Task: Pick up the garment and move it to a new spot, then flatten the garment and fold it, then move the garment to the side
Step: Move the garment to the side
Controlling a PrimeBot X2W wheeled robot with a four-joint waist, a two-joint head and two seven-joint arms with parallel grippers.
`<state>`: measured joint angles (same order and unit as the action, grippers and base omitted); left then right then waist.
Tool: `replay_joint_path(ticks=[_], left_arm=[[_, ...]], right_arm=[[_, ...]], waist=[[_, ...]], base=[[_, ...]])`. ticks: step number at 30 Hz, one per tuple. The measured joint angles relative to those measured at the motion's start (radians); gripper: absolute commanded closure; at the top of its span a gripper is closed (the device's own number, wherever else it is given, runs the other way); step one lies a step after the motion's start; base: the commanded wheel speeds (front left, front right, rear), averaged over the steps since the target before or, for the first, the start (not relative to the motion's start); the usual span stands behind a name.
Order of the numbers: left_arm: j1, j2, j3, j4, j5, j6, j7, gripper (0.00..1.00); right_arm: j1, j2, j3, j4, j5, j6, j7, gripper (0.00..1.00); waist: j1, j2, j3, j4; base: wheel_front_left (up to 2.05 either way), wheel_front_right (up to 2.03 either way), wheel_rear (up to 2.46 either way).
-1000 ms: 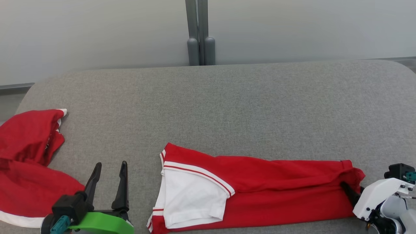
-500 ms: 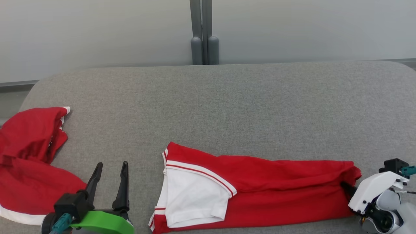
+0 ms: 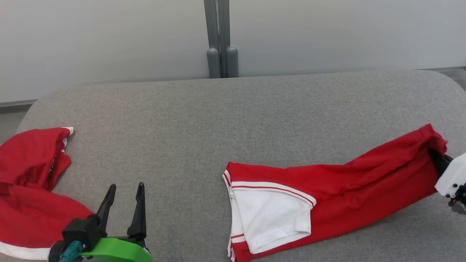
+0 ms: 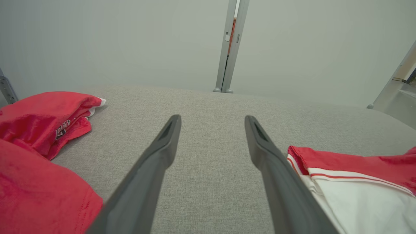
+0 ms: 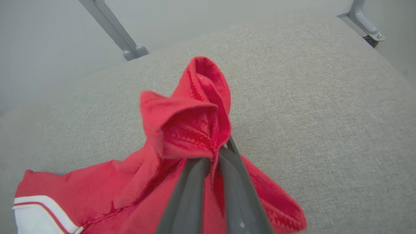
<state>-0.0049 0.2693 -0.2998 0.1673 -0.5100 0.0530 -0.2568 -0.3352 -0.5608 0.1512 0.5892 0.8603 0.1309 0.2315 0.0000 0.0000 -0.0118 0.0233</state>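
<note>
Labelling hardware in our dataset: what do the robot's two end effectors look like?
The left end effector has two long dark fingers, a black mount, a green collar and a teal connector. The right end effector has matching fingers and a white housing.

We find the garment (image 3: 342,189) lying on the padded table (image 3: 218,120), right of centre, with its right end lifted between the fingers of our right gripper (image 5: 223,150). Our left gripper (image 3: 126,186) sits at the near left (fingers apart, over bare table), between the garment and a crumpled pile of cloth (image 3: 29,182) that seemingly overhangs the left edge. A post (image 3: 217,54) stands behind the table.
</note>
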Motion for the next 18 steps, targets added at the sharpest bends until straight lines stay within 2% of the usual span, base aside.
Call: replay_joint_path(ticks=[1,4,9,13,18], left_arm=[[0.007,-0.004,-0.001,0.002,0.0,0.0,0.0,0.0],[0.01,-0.009,-0.002,0.004,-0.001,0.0,-0.001,0.0],[0.011,-0.012,-0.001,0.009,-0.001,-0.001,-0.001,0.0],[0.009,-0.016,-0.007,0.015,-0.001,-0.006,-0.001,0.0],[-0.005,-0.019,-0.021,0.028,0.001,-0.014,-0.001,0.0]], right_arm=[[0.004,0.002,0.007,-0.083,-0.009,0.0,-0.002,1.0],[0.026,0.029,0.001,-0.207,-0.009,0.0,-0.009,1.0],[0.094,0.139,0.015,-0.393,-0.001,0.0,0.009,1.0],[0.13,0.271,0.051,-0.441,0.002,0.0,0.012,1.0],[0.141,0.416,0.11,-0.356,-0.043,0.0,-0.023,1.0]], waist=[[0.0,0.0001,-0.007,-0.003],[0.0,0.0,-0.017,-0.003],[0.0,0.0,-0.024,0.016],[0.0,0.0,-0.025,0.043],[0.0,0.0,-0.019,0.091]], base=[[0.0,0.0,0.0],[0.0,0.0,0.0],[0.0,0.0,0.0],[0.0,0.0,0.0],[0.0,0.0,0.0]])
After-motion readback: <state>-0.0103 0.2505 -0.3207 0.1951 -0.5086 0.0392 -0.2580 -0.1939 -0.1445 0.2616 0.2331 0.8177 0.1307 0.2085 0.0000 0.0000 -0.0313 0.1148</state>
